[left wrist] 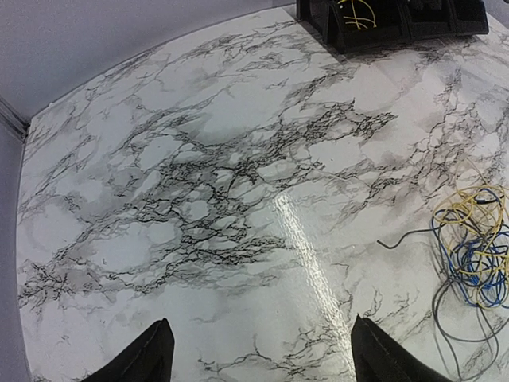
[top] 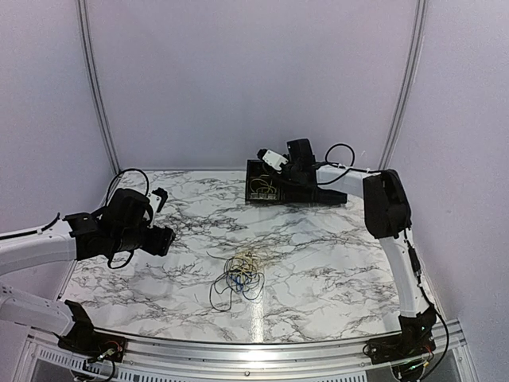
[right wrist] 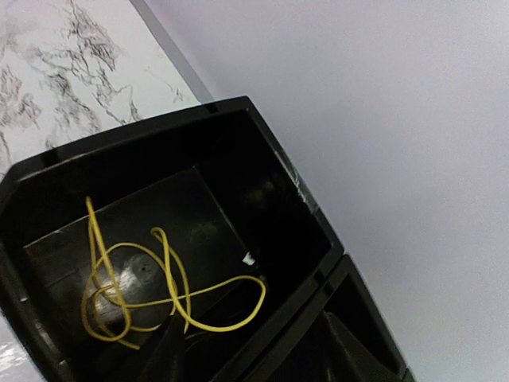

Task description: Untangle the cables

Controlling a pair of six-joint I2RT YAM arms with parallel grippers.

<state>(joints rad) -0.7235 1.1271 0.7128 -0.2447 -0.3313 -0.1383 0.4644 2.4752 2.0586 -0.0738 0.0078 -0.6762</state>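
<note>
Top view: a tangle of yellow, blue and black cables lies mid-bench. My right claw hangs over the far tray.

Left wrist: my left claw is spread wide and empty, with the tangle to its right.

Right wrist: that claw looks parted, and one yellow cable lies loose in the tray.

I judge one strand sorted. Next I need to pinch a single strand from the tangle.

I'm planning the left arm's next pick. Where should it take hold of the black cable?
Probably at the black cable's loose end, which lies flat on the table, clear of the yellow cable and blue cable. Come straight down from above, jaws across the strand.
</note>
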